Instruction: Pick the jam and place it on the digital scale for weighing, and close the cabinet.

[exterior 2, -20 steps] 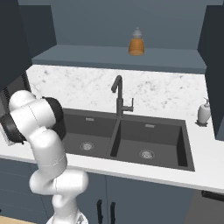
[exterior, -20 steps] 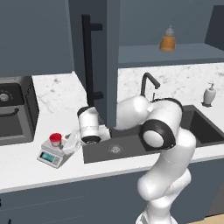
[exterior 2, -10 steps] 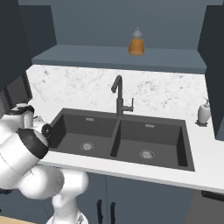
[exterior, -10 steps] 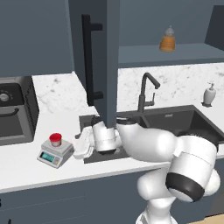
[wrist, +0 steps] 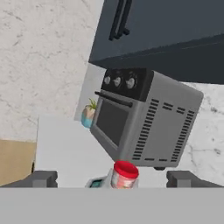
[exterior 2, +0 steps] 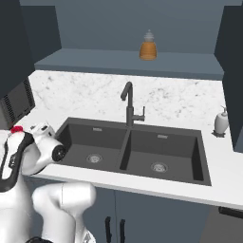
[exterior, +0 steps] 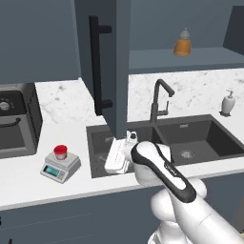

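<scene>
- Since half a second ago the arm has drawn back to the right, away from the scale, so the gripper now hangs over the left end of the sink instead of close beside the scale.
- The cabinet stands open, its door edge and long black handle above and behind the fingers.
- The toaster oven sits straight ahead of the fingers in the hand view, tilted by the camera's roll.
- The scale rests on the counter, to the left of the fingers and well apart from them.
- The jam stands on the scale's plate, seen between the two fingertips but beyond them.
- The fingers are spread wide, holding nothing.
</scene>
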